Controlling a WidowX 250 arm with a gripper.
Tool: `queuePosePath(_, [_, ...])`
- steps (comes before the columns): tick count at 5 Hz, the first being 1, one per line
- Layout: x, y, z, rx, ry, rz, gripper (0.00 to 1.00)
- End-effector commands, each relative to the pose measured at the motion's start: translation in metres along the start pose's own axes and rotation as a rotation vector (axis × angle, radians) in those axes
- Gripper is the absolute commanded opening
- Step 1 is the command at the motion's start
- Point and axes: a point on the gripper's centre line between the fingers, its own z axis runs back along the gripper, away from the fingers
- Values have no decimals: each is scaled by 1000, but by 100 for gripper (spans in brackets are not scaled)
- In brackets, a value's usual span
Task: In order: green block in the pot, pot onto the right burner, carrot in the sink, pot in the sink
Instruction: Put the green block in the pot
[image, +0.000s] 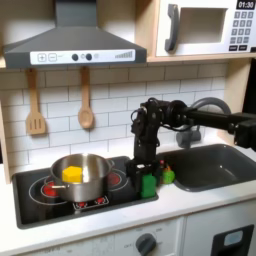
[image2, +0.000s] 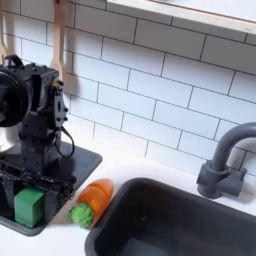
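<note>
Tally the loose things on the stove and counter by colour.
Green: 1, block
Orange: 1, carrot
Silver: 1, pot
Yellow: 1, piece in the pot
Total: 4

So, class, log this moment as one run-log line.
gripper: above green block, grasp unclear | pot: between the burners | carrot: counter beside sink

white counter carries black cooktop, carrot; green block on cooktop.
</note>
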Motion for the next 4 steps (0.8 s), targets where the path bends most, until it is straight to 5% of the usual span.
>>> queuePosePath(1, [-2,-2,5,-10,-13,0,0])
queuePosePath(4, [5,0,31,-13,-35,1,0])
